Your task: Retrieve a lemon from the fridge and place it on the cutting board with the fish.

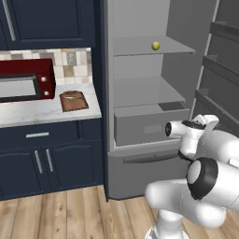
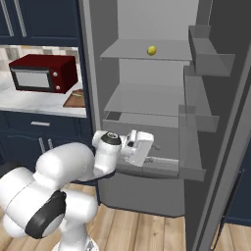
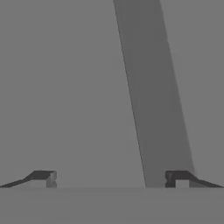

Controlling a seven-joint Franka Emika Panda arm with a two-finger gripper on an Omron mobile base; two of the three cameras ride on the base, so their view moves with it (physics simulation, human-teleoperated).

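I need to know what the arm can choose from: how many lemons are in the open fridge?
1. The lemon sits alone on the upper shelf of the fridge, toward its right side. The drawer's inside is hidden, so more could be there.

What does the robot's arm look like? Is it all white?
Mostly white. The arm is made of fat, rounded, shiny white sections, with dark rings where the sections join. At its end sits a blocky white hand; this tool ends in two small dark fingertips with paler grey faces. No cables show on it.
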